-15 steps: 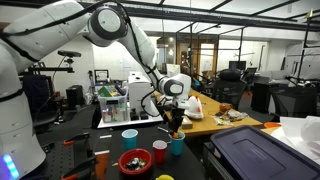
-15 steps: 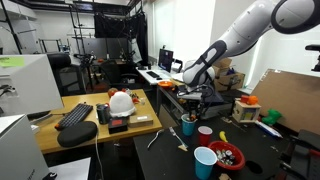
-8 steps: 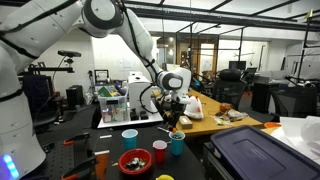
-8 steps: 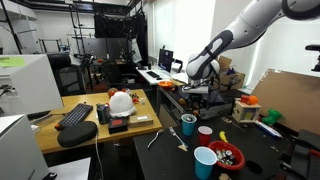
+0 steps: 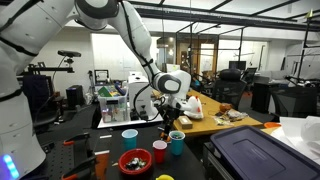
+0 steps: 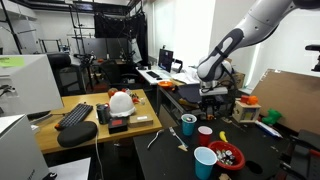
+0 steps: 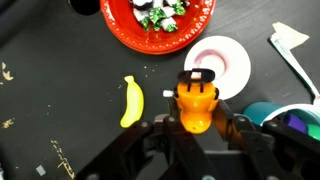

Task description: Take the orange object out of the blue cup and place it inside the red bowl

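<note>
My gripper [image 7: 196, 128] is shut on the orange object [image 7: 196, 104], a small rounded orange plastic piece with a dark cap. In the wrist view it hangs above the dark table, just below the small red cup [image 7: 220, 65]. The teal-blue cup [image 7: 258, 112] is at the lower right, beside the gripper. The red bowl [image 7: 128, 30] lies at the top with small dark and green bits in it. In both exterior views the gripper [image 5: 171, 117] [image 6: 213, 102] is above the cups. The blue cup [image 5: 177, 143] [image 6: 188, 124] and the red bowl [image 5: 135, 161] [image 6: 229, 156] stand below it.
A yellow toy banana [image 7: 130, 101] lies left of the gripper. A paler light-blue cup [image 5: 129, 137] [image 6: 205, 161] and the red cup [image 5: 159, 151] [image 6: 205, 133] stand near the bowl. A white scrap [image 7: 289, 42] lies at the upper right. A wooden desk [image 6: 90, 125] and a dark bin [image 5: 262, 152] flank the table.
My gripper has lifted up and away from the blue cup with the orange object in it, and has shifted sideways toward the red cup and bowl.
</note>
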`<state>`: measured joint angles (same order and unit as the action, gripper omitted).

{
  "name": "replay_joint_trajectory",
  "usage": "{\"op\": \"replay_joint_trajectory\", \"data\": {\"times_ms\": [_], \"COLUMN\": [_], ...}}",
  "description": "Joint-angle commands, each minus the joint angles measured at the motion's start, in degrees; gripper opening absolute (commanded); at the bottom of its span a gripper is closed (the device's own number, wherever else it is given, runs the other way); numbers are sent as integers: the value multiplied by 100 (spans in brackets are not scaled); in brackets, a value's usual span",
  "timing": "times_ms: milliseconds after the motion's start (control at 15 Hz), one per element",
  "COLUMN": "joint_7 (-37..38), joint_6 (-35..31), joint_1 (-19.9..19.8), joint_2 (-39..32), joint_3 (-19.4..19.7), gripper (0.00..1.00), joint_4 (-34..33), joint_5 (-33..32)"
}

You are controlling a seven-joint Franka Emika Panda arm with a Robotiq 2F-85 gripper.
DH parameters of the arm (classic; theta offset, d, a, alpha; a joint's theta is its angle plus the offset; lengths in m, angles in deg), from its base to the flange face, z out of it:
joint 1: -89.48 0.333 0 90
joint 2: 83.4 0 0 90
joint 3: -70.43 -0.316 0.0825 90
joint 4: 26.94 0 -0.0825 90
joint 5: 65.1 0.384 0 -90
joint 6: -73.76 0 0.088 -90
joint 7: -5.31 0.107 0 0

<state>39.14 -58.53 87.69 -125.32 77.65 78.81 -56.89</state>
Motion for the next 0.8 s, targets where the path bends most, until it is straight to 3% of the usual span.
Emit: {"op": "replay_joint_trajectory", "data": {"times_ms": [0,333,733], "joint_7": [-895,-2246,-3632], "joint_6": [11,289,1135], "joint_1": [-56,-262,-530], "joint_2": [443,716,897], "joint_3": [19,-147,-481], "gripper": [14,14,14], "joint_4": [722,1260,1474], "joint_5": [-123,-127,-21]}}
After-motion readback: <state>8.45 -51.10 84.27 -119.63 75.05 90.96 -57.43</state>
